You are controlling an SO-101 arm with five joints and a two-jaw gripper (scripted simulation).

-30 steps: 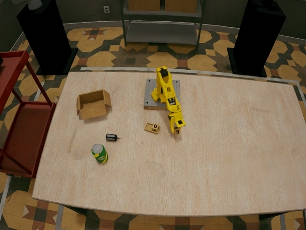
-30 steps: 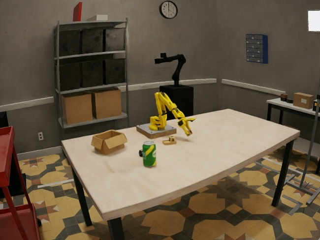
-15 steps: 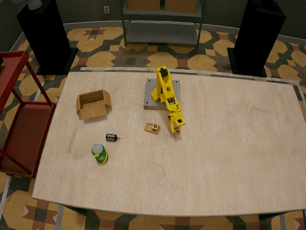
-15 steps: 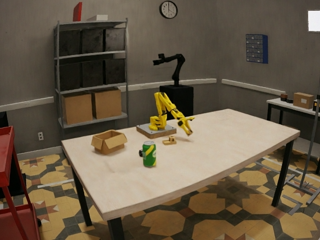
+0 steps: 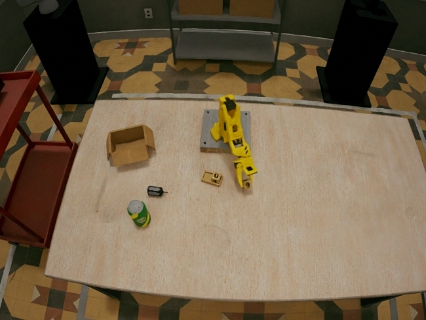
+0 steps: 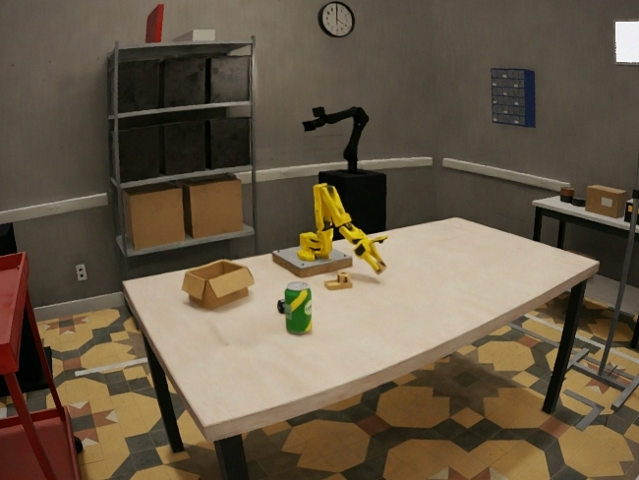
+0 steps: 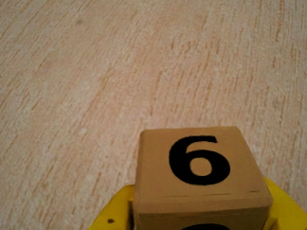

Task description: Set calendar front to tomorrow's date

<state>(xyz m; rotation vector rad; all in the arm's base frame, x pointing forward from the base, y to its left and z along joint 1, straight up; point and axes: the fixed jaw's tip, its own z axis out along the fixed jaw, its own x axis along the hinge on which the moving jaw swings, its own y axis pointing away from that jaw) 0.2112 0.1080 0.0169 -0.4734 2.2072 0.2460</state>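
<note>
One box (image 5: 130, 151) (image 6: 219, 289), open, is placed on the tabletop (image 5: 309, 223) (image 6: 392, 320). The can (image 5: 139, 214) (image 6: 298, 308) is stood upright nearby. One cube (image 5: 215, 177) (image 6: 344, 278) is seated in the tray (image 5: 207, 178) (image 6: 332, 284). Beyond it, the second cube (image 5: 246, 184) (image 7: 204, 165) is clamped in the pincer (image 5: 244, 181) (image 6: 380, 270) (image 7: 201, 212); a "6" is shown to the wrist view.

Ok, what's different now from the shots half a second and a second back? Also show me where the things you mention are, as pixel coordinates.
The tool (image 5: 245, 181) (image 6: 377, 266) (image 7: 201, 207) has sunk slightly toward the table, carrying the held cube (image 5: 248, 185) (image 6: 380, 269) (image 7: 199, 162) down with it. Nothing was newly grasped or let go. The tray (image 5: 207, 178) (image 6: 332, 284), the cube in it (image 5: 215, 176) (image 6: 342, 277), green can (image 5: 139, 214) (image 6: 298, 310) and open box (image 5: 128, 153) (image 6: 217, 297) stayed put.
</note>
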